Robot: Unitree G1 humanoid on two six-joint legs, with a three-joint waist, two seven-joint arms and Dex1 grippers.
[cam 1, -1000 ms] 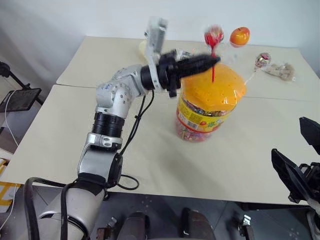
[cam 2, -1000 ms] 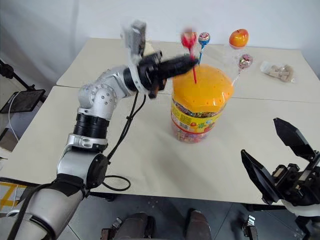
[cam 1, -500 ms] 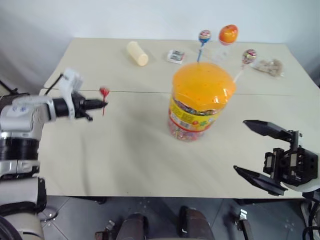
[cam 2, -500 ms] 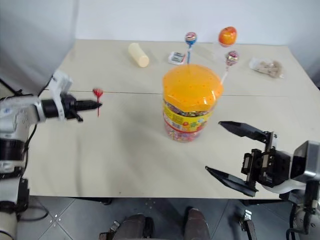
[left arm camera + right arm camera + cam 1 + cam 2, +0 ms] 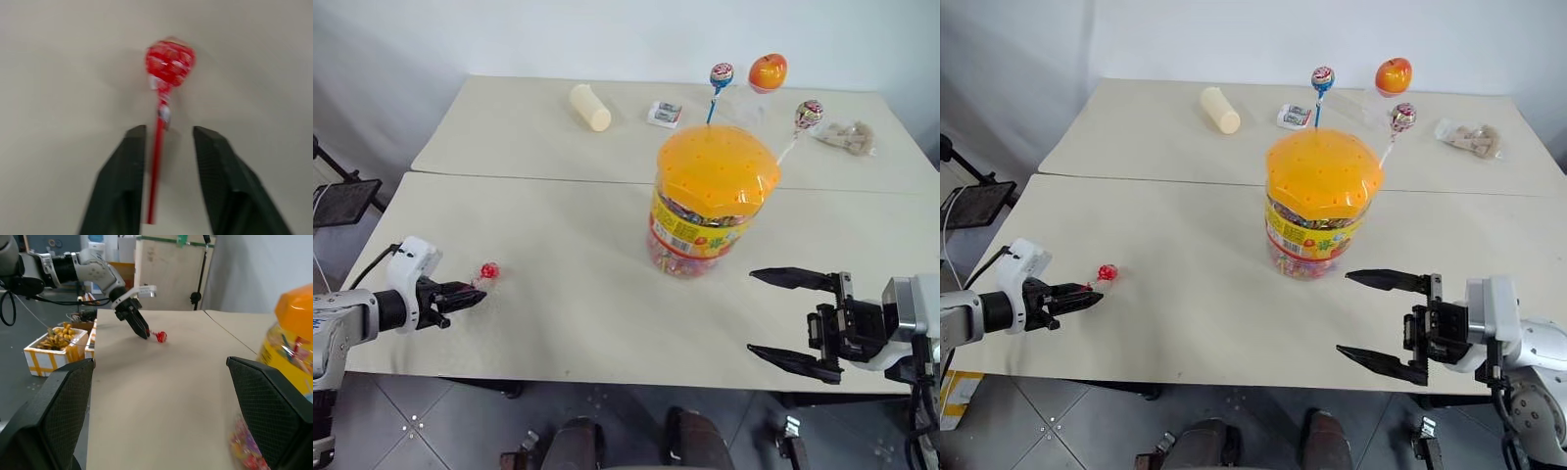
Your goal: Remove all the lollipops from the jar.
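You've set the red lollipop (image 5: 489, 270) on the bench (image 5: 597, 294) at lower left, left gripper (image 5: 164, 142) fingers apart around its stick, right gripper (image 5: 793, 321) fingers wide apart; next pull two from the jar (image 5: 713, 201) at centre.

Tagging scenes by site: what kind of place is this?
Probably a lab or workshop test area, not a home: two plain beige tables pushed together, a wooden crate and a stand by a bare wall, and a floor box of odds.

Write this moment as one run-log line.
left gripper: open, red lollipop on table | right gripper: open, empty | jar: two lollipops left
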